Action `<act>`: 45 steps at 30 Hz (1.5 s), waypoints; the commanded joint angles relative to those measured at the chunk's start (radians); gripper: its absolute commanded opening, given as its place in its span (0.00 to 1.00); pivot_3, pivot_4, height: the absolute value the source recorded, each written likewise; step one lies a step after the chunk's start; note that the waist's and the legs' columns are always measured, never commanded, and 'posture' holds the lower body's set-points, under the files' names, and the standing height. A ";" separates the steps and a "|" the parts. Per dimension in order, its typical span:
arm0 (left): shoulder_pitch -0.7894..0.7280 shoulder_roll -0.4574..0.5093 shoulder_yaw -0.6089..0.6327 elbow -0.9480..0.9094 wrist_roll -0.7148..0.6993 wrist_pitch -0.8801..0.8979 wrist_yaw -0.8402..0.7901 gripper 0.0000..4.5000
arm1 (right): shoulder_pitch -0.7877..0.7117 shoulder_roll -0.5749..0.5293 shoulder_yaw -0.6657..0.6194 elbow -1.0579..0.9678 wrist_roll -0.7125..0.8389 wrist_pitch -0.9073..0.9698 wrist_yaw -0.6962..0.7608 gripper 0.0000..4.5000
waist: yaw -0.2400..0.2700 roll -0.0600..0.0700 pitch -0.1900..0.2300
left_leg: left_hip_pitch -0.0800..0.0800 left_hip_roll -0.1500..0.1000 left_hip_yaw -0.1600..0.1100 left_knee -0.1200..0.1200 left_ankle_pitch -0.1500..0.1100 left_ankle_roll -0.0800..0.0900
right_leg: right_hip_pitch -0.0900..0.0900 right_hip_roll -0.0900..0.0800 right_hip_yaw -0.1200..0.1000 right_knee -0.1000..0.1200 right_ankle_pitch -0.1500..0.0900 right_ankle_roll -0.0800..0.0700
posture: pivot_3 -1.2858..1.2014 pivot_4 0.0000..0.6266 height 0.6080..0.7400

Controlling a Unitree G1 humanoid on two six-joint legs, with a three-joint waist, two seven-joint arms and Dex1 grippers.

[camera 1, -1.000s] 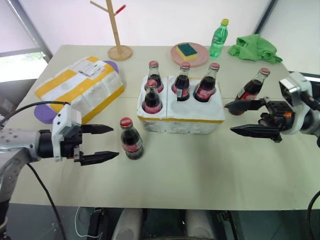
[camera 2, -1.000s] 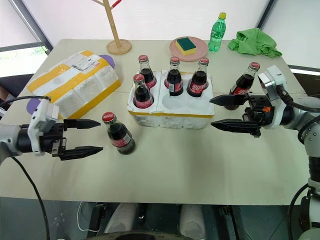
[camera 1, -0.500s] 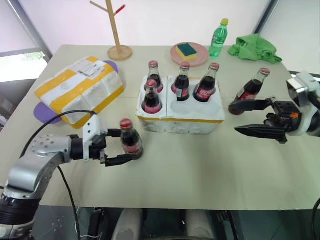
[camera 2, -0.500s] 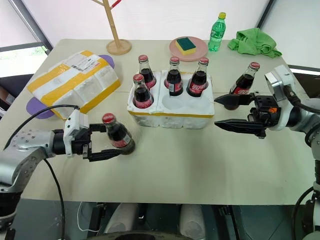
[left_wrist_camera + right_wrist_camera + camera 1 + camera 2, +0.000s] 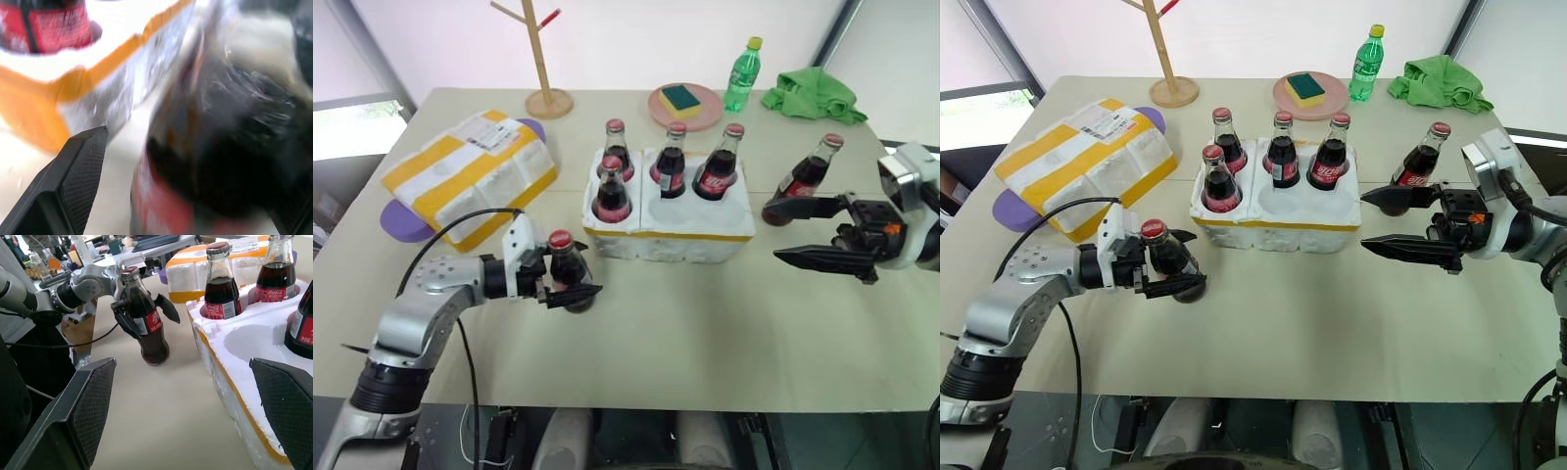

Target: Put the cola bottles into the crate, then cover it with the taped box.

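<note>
The white foam crate with a yellow band holds several cola bottles; two front wells are empty. One cola bottle stands on the table left of the crate. My left gripper is open, with a finger on each side of that bottle's body. In the left wrist view the bottle sits close beside one finger. Another cola bottle stands right of the crate. My right gripper hovers open just in front of it, holding nothing. The taped box lies at the left.
A purple plate sticks out from under the taped box. Along the far edge stand a wooden rack, a pink plate with a sponge, a green plastic bottle and a green cloth.
My left gripper has moved right, from short of the loose bottle to having its open fingers around it. The right gripper has stayed in place.
</note>
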 commanded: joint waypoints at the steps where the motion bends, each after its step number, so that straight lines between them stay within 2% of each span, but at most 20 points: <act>1: -0.026 -0.004 -0.001 0.006 -0.002 -0.003 0.001 0.99 | -0.015 -0.007 -0.020 -0.030 0.018 -0.005 -0.004 1.00 | -0.002 0.000 0.000 | 0.000 0.000 0.000 0.000 0.000 0.000 | 0.000 0.000 0.000 0.000 0.000 0.000 | 0.52 0.24 1.00; 2: -0.028 -0.004 -0.002 0.009 -0.007 0.004 -0.001 0.99 | -0.014 -0.007 -0.021 -0.033 0.020 -0.004 -0.006 1.00 | -0.001 0.000 0.000 | 0.000 0.000 0.000 0.000 0.000 0.000 | 0.000 0.000 0.000 0.000 0.000 0.000 | 0.52 0.24 1.00; 3: -0.030 -0.004 -0.003 0.012 -0.011 0.007 -0.007 0.94 | -0.013 -0.006 -0.021 -0.035 0.022 -0.003 -0.007 1.00 | -0.001 0.000 0.000 | 0.000 0.000 0.000 0.000 0.000 0.000 | 0.000 0.000 0.000 0.000 0.000 0.000 | 0.52 0.24 1.00; 5: -0.026 0.010 -0.007 0.009 -0.016 0.015 -0.030 0.80 | -0.011 -0.006 -0.022 -0.038 0.025 -0.001 -0.010 1.00 | -0.001 0.000 0.000 | 0.000 0.000 0.000 0.000 0.000 0.000 | 0.000 0.000 0.000 0.000 0.000 0.000 | 0.52 0.24 1.00; 6: -0.023 0.017 -0.008 0.007 -0.016 0.016 -0.039 0.68 | -0.010 -0.006 -0.022 -0.040 0.026 -0.001 -0.011 1.00 | 0.000 0.000 0.000 | 0.000 0.000 0.000 0.000 0.000 0.000 | 0.000 0.000 0.000 0.000 0.000 0.000 | 0.52 0.24 1.00; 7: -0.020 0.025 -0.005 0.005 -0.018 0.018 -0.046 0.61 | -0.009 -0.007 -0.022 -0.041 0.026 -0.001 -0.012 1.00 | -0.001 0.000 0.000 | 0.000 0.000 0.000 0.000 0.000 0.000 | 0.000 0.000 0.000 0.000 0.000 0.000 | 0.52 0.24 1.00; 15: -0.064 0.187 0.091 0.045 -0.086 0.073 -0.156 0.61 | -0.006 -0.001 -0.021 -0.046 0.025 -0.004 -0.022 1.00 | -0.006 0.000 0.000 | 0.000 0.001 0.000 -0.002 0.000 0.000 | -0.002 0.001 0.000 0.000 0.000 -0.001 | 0.52 0.24 1.00; 19: -0.226 0.253 0.145 0.141 -0.155 0.153 -0.190 0.61 | -0.002 0.000 -0.020 -0.045 0.021 -0.010 -0.022 1.00 | 0.003 0.000 0.001 | -0.003 0.001 -0.001 0.000 0.000 0.000 | -0.003 0.001 -0.001 0.001 0.000 -0.001 | 0.52 0.24 1.00; 22: -0.380 0.259 0.125 0.224 -0.144 0.163 -0.213 0.61 | 0.005 0.002 -0.021 -0.050 0.020 -0.014 -0.023 1.00 | 0.012 -0.001 0.001 | -0.005 0.000 -0.001 0.003 0.000 0.000 | -0.003 0.000 -0.002 0.000 0.000 0.000 | 0.52 0.24 1.00; 26: -0.572 0.189 0.076 0.316 -0.124 0.180 -0.194 0.61 | 0.014 0.009 -0.022 -0.058 0.019 -0.018 -0.031 1.00 | 0.023 -0.001 0.001 | -0.006 -0.001 0.000 0.002 0.000 0.000 | -0.003 0.000 -0.001 -0.001 0.000 0.001 | 0.52 0.24 1.00; 30: -0.711 0.072 0.034 0.339 -0.159 0.264 -0.181 0.61 | 0.022 0.019 -0.023 -0.066 0.017 -0.022 -0.047 1.00 | 0.020 -0.001 0.001 | -0.007 -0.001 -0.001 0.001 0.000 0.000 | -0.004 0.000 -0.002 0.000 0.000 0.002 | 0.52 0.24 1.00; 39: -0.844 -0.129 -0.051 0.388 -0.128 0.258 -0.195 0.61 | 0.039 0.031 -0.038 -0.077 0.019 -0.034 -0.073 1.00 | 0.004 -0.001 0.001 | -0.007 -0.001 -0.001 0.001 0.000 0.000 | -0.005 0.000 -0.002 0.001 0.000 0.002 | 0.52 0.24 1.00; 45: -0.903 -0.275 -0.100 0.520 -0.016 0.138 -0.119 0.61 | 0.056 0.047 -0.047 -0.088 0.025 -0.046 -0.091 1.00 | 0.000 -0.001 0.001 | -0.007 -0.001 -0.001 0.002 0.000 0.000 | -0.004 0.000 -0.001 0.001 0.000 0.002 | 0.52 0.24 1.00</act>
